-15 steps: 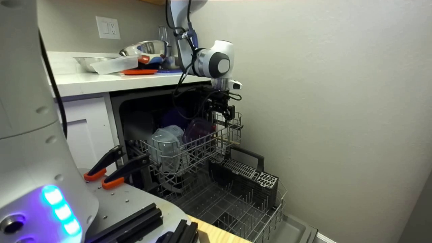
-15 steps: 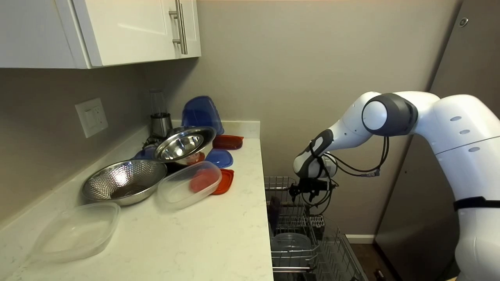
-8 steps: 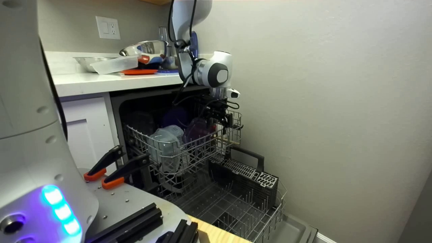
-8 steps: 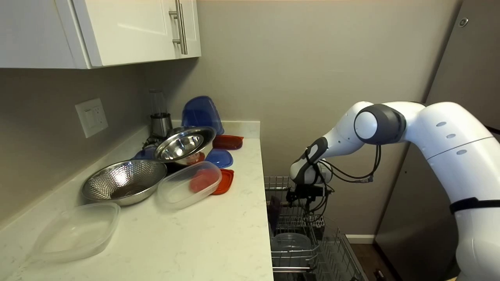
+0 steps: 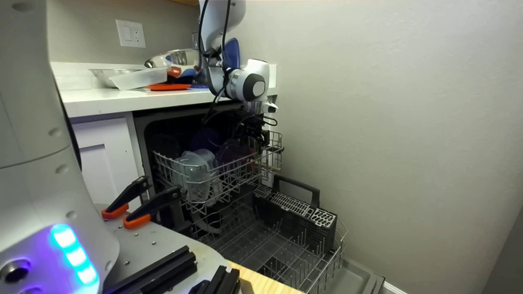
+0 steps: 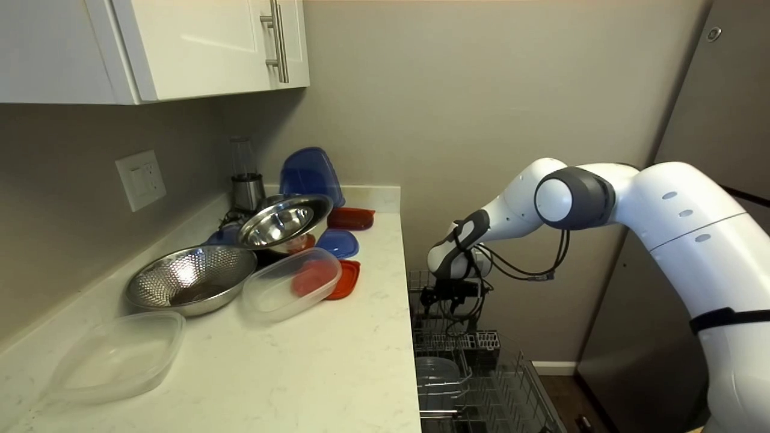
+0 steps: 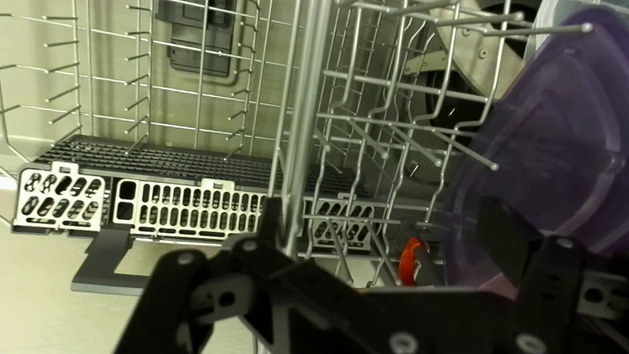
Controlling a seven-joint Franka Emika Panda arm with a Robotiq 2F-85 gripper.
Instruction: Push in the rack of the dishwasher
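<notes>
Here, the upper rack (image 5: 241,175) of the dishwasher (image 5: 139,127) sits partly slid out above the lower rack (image 5: 286,253), which extends over the lowered door (image 5: 353,277). The gripper (image 7: 385,221) reaches down at the upper rack's front edge. Its fingers (image 7: 506,236) stand well apart: one tip is just beside the thick front rail (image 7: 309,83), though I cannot tell whether it touches, and the other shows in front of a translucent purple container (image 7: 555,123). Clear plastic containers (image 5: 192,171) also stand in the upper rack.

A dark cutlery basket (image 5: 290,222) with a pale slotted top and a handle runs along the lower rack, near the wall (image 5: 388,143). On the countertop (image 6: 313,373) are a steel colander (image 6: 192,279), a tilted steel mixing bowl (image 6: 283,225), clear tubs (image 6: 126,355), red lids (image 6: 346,281) and blue lids (image 6: 311,177). Two orange-tipped clamps (image 5: 126,196) sit at the edge of the metal plate (image 5: 163,237).
</notes>
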